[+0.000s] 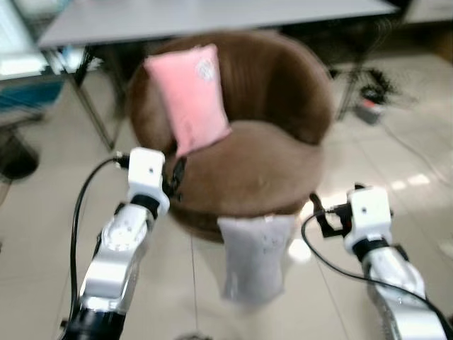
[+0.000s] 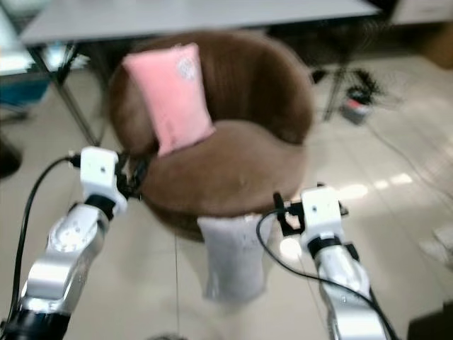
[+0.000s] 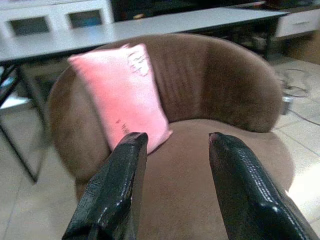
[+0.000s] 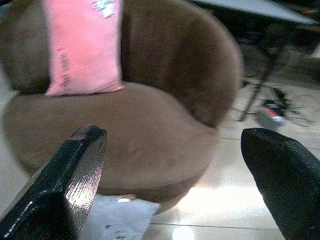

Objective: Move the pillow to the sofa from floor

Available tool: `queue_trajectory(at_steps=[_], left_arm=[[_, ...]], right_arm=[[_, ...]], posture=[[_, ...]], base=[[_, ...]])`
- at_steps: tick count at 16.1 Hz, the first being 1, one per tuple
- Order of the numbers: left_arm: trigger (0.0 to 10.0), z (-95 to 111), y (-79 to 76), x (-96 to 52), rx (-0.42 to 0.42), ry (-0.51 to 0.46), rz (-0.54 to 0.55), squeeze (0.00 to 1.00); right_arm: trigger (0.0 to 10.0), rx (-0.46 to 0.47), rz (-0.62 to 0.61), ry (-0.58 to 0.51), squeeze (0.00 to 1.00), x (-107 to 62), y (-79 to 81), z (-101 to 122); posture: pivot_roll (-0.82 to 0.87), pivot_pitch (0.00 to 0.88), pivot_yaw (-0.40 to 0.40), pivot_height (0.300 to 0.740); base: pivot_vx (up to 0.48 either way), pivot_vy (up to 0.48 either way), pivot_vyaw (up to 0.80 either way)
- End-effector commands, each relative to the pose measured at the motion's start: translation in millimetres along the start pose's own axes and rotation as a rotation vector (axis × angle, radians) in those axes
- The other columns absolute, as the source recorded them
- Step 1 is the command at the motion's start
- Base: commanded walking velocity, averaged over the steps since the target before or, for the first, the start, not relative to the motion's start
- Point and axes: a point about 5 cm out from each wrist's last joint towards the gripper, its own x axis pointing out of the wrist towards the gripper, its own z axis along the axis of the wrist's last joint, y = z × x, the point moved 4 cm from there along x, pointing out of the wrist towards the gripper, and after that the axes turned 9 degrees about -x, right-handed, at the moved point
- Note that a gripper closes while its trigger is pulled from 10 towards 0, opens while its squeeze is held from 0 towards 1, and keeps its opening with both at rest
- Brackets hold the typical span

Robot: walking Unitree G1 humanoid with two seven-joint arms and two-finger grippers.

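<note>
Two pillows sit before us: a pink pillow (image 1: 189, 95) leaning on the back of the brown sofa (image 1: 269, 163), and a grey pillow (image 1: 256, 256) on the tiled floor (image 1: 42, 234) against the sofa's front, between our grippers. A grey table (image 1: 212, 15) stands behind. Our left gripper (image 3: 172, 192) and right gripper (image 4: 185, 187) hover with fingers spread, grasping nothing.
</note>
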Motion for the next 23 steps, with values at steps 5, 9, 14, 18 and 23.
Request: queue_trajectory(at_steps=[5,9,14,18,23], left_arm=[[10.0,0.2,6.7,-0.9,0.01,0.007,0.02,0.0],[10.0,0.2,10.0,-2.1,0.01,-0.002,0.028,0.0],[10.0,2.7,10.3,-1.6,0.022,-0.014,0.022,0.0],[10.0,7.7,8.5,0.0,0.019,-0.045,0.012,0.0],[10.0,20.0,6.9,-1.4,-0.002,-0.14,0.032,0.0]], right_arm=[[10.0,0.005,0.032,-0.02,0.0,1.0,8.4,3.8],[10.0,0.003,0.032,-0.026,0.0,1.8,7.8,3.4],[10.0,0.005,0.039,-0.041,0.0,3.4,10.7,4.7],[10.0,0.005,0.038,-0.038,0.0,2.3,13.6,2.4],[10.0,0.012,-0.012,-0.004,0.0,3.4,5.7,-5.4]], posture=[[-0.05,0.059,0.068,0.74],[-0.05,0.051,0.066,0.74],[-0.04,0.041,0.069,0.74],[-0.05,0.025,0.068,0.74],[-0.04,0.009,0.061,0.74]], base=[[0.0,-0.48,0.8],[0.0,-0.48,0.8],[0.0,-0.48,0.8],[0.0,-0.48,0.8],[0.0,-0.192,0.32]])
